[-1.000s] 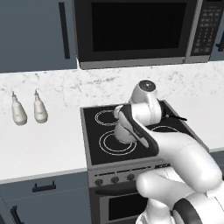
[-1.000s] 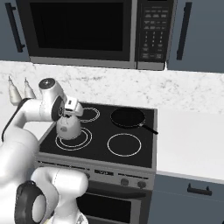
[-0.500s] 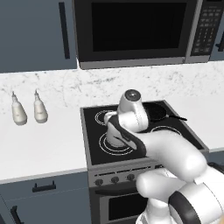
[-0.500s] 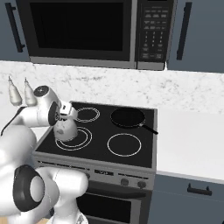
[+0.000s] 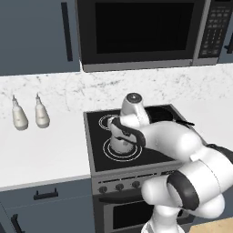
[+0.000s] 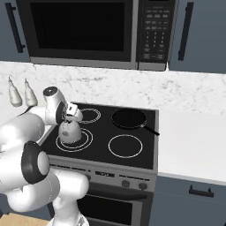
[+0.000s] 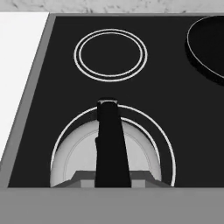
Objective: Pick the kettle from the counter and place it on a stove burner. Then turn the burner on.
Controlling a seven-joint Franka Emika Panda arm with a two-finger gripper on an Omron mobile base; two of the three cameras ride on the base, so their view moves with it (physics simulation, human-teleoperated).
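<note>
The hand (image 6: 69,118) grips the kettle (image 6: 69,131) by its arched handle (image 7: 110,140), keeping it upright. The kettle is held just above the stove burner (image 7: 170,153), so heat would reach its base.

Speckled pale matt kettle (image 6: 69,131) w/ dark handle; smooth black glass cooktop (image 6: 132,154); veined white stone counter (image 5: 41,154); matt black pan (image 6: 128,118).

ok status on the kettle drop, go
Gripper at the kettle handle, jaws hidden. Kettle over the big double-ring stove burner, front left. Black pan sits rear right, clear of it.
</note>
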